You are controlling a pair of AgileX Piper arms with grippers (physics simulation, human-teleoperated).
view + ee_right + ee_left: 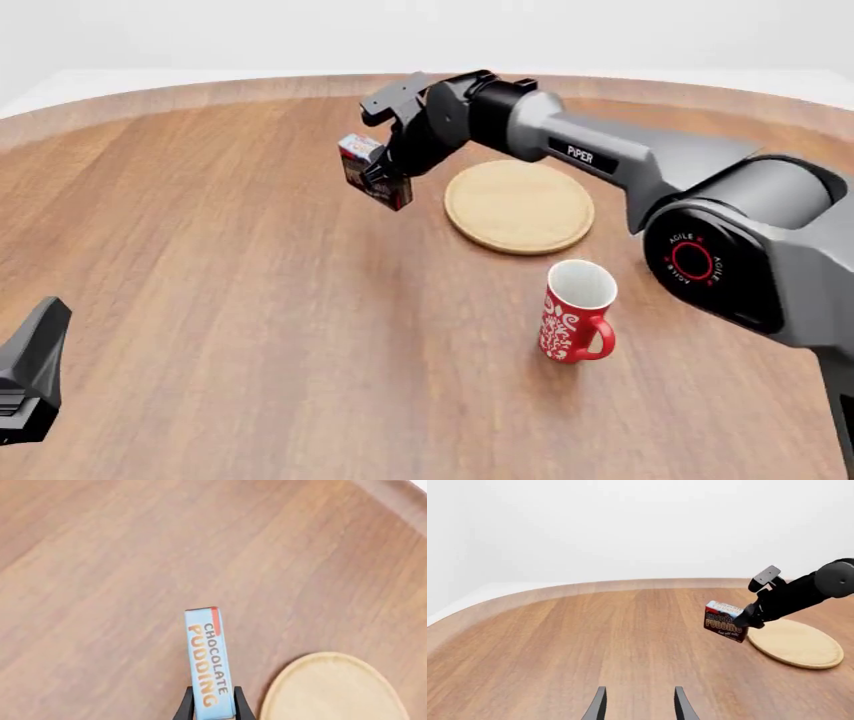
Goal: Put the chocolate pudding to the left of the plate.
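Observation:
The chocolate pudding box (363,166) hangs tilted in the air just left of the plate (519,205), a tan wooden disc at mid-table. My right gripper (383,178) is shut on the box. In the right wrist view the box's light blue side (208,662) sits between the fingers (181,707), with the plate's rim (331,690) beside it. In the left wrist view the box (724,621) is held above the table beside the plate (796,643). My left gripper (639,707) is open and empty, low at the near left.
A red patterned mug (574,312) stands upright in front of the plate, to the right of centre. The right arm (627,155) reaches across above the plate's far side. The left arm's body (30,370) sits at the near left edge.

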